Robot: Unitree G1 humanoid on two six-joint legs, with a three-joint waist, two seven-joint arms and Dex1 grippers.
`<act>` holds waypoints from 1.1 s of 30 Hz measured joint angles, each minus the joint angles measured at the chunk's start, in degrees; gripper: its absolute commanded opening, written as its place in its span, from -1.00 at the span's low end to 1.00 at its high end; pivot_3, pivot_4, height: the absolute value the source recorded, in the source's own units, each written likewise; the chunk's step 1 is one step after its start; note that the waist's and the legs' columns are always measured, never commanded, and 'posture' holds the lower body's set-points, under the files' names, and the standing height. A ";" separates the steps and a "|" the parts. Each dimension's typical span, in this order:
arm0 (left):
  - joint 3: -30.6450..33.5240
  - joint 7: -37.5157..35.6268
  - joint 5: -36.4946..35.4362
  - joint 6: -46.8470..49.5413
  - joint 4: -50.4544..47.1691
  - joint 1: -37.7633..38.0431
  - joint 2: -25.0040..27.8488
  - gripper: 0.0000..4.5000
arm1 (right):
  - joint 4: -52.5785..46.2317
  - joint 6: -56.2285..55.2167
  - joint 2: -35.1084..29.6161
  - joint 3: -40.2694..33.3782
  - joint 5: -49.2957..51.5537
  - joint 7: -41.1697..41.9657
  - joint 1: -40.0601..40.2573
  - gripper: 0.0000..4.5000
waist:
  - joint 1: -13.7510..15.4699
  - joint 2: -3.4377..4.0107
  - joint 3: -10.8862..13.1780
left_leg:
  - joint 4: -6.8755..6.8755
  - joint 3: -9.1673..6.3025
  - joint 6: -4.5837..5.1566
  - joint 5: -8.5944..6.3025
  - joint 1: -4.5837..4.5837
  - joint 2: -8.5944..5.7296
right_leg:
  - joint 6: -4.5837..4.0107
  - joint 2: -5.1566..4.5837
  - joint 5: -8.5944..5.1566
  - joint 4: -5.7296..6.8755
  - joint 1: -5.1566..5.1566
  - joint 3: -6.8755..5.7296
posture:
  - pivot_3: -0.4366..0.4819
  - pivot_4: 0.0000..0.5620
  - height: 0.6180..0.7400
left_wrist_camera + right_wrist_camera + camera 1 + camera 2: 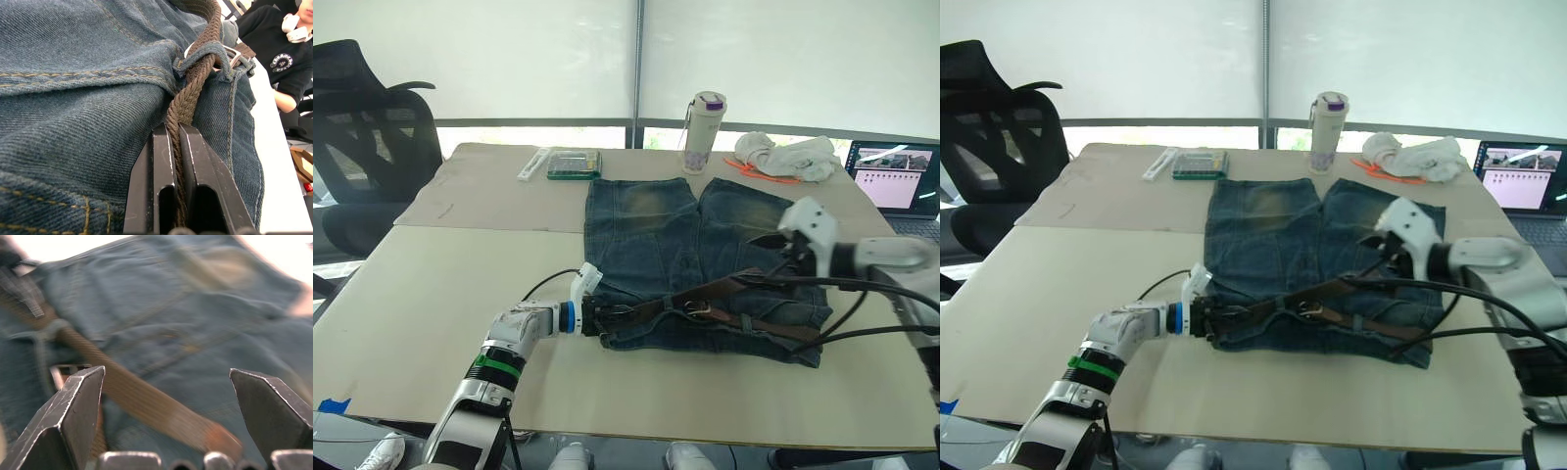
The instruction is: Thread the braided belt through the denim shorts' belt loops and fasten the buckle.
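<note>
Faded denim shorts (695, 264) lie flat on a pale table (440, 304), waistband toward the robot. A braided belt (724, 299) runs along that waistband, passing under at least one of the belt loops (208, 51), with the silver buckle (695, 309) near the middle. The left gripper (176, 147) pinches the belt at the waistband's left end, its fingers pressed tight on the braid. The right gripper (166, 396) hovers over the shorts' right side with fingers spread wide, holding nothing. Threading seems nearly finished, though blur hides the loops on the right. Next likely calls for the right gripper to catch the free end and guide it to the buckle.
</note>
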 measured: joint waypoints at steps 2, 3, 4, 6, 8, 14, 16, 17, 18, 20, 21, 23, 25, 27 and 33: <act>0.02 0.04 0.19 0.00 0.00 0.00 -0.06 -1.00 | 2.19 0.16 3.87 4.85 -2.38 2.13 -4.38 0.99 | -0.08 0.00 0.00 | 0.00 0.00 0.00 0.00 0.01 0.00 | -0.02 0.00 0.01 0.02 -0.01 0.00 | -0.05 -0.47 0.96; 0.02 0.14 0.24 -0.06 -0.07 -0.07 -0.22 -1.00 | 2.90 0.30 5.17 6.50 -3.13 2.76 -5.55 0.99 | 0.06 0.00 0.00 | 0.00 -0.02 0.00 0.00 -0.01 0.00 | -0.05 0.00 0.03 0.02 -0.01 -0.02 | -0.05 -0.47 0.96; 0.03 0.27 0.24 -0.16 -0.21 -0.04 -0.39 -1.00 | 4.33 0.30 6.57 8.66 -4.16 4.05 -7.15 0.99 | 0.24 0.00 0.00 | 0.00 -0.03 0.00 0.00 -0.03 0.00 | -0.07 0.00 0.04 0.00 -0.02 -0.04 | -0.05 -0.47 0.96; -0.03 0.49 0.24 -0.28 -0.51 -0.05 -0.68 -1.00 | 6.37 0.30 7.70 11.18 -5.84 5.90 -8.47 0.65 | 0.62 0.00 0.00 | 0.00 -0.04 0.00 0.00 -0.09 -0.03 | -0.25 -0.04 0.15 -0.05 -0.02 -0.05 | -0.05 -0.47 0.96; -0.04 0.56 0.24 -0.31 -0.79 0.02 -0.74 -1.00 | 8.52 0.33 7.83 13.09 -7.66 7.67 -8.76 0.34 | 0.80 -0.01 0.01 | 0.00 -0.03 0.00 0.00 -0.14 -0.03 | -0.26 -0.04 0.16 -0.09 -0.05 -0.06 | -0.05 -0.47 0.96; 0.35 1.21 0.27 -0.28 -1.59 0.67 -0.40 -1.00 | 10.07 4.28 5.46 15.72 -9.54 15.67 -8.90 -0.60 | 0.40 -0.01 0.01 | 0.00 -0.03 0.00 0.00 -0.06 -0.01 | -0.26 -0.02 0.15 -0.01 -0.05 -0.05 | -0.05 -0.47 0.96; 0.46 1.30 0.27 -0.26 -2.11 1.03 -0.11 -1.00 | 10.00 7.21 5.03 15.51 -8.86 17.95 -9.28 -0.90 | 0.14 -0.01 0.01 | 0.00 -0.04 0.00 0.00 -0.06 0.00 | -0.26 -0.01 0.15 0.00 -0.05 -0.05 | -0.05 -0.47 0.96; 0.52 1.36 0.27 -0.26 -2.30 1.17 -0.02 -1.00 | 10.00 8.33 5.08 15.43 -8.13 18.69 -9.45 -1.00 | 0.04 -0.01 0.01 | 0.00 -0.04 0.00 0.00 -0.05 0.00 | -0.27 -0.01 0.15 0.01 -0.05 -0.06 | -0.05 -0.47 0.96; 0.62 1.42 0.27 -0.26 -2.46 1.40 0.09 -1.00 | 10.25 10.49 5.70 15.10 -7.26 19.27 -9.81 -1.00 | -0.01 -0.01 0.01 | -0.01 -0.04 0.00 0.00 -0.03 0.01 | -0.27 0.00 0.15 0.02 -0.05 -0.06 | -0.05 -0.47 0.96; 0.72 1.56 0.27 -0.25 -2.66 1.64 0.11 -1.00 | 11.10 14.67 7.42 14.41 -5.48 19.68 -10.32 -1.00 | -0.09 -0.01 0.01 | -0.01 -0.05 0.00 0.00 -0.02 0.01 | -0.28 0.01 0.15 0.06 -0.05 -0.05 | -0.05 -0.47 0.96; 0.73 1.65 0.27 -0.25 -2.72 1.67 0.11 -1.00 | 11.55 16.25 8.32 14.15 -4.97 19.72 -10.41 -1.00 | -0.10 -0.01 0.01 | -0.01 -0.05 0.00 0.00 -0.01 0.02 | -0.28 0.01 0.15 0.07 -0.05 -0.06 | -0.05 -0.47 0.96; 0.74 1.74 0.27 -0.26 -2.88 1.67 0.09 -1.00 | 12.60 17.88 9.42 14.01 -4.07 19.69 -10.49 -1.00 | -0.10 -0.01 0.01 | 0.00 -0.05 0.00 0.00 -0.02 0.01 | -0.28 0.00 0.15 0.07 -0.05 -0.05 | -0.05 -0.47 0.96; 0.78 1.77 0.27 -0.23 -2.99 1.71 0.09 -1.00 | 14.02 20.71 10.67 12.55 -2.51 19.73 -10.87 -1.00 | -0.09 -0.01 0.01 | 0.00 -0.04 0.00 0.00 -0.04 0.01 | -0.28 0.00 0.15 0.05 -0.06 -0.05 | -0.05 -0.47 0.96; 0.87 1.80 0.27 -0.22 -2.99 1.74 0.11 -1.00 | 15.88 24.69 11.59 11.20 0.10 20.24 -12.18 -1.00 | -0.11 -0.01 0.01 | -0.01 -0.05 0.00 0.00 -0.03 0.01 | -0.29 0.01 0.15 0.07 -0.06 -0.05 | -0.05 -0.47 0.96; 0.63 2.00 0.27 -0.57 -3.33 1.75 -0.03 -1.00 | 19.80 30.32 10.32 11.07 4.29 25.15 -14.32 -1.00 | -0.05 -0.02 0.01 | -0.01 -0.05 -0.01 -0.01 -0.10 0.00 | -0.28 0.00 0.14 0.03 -0.10 -0.07 | -0.05 -0.47 0.96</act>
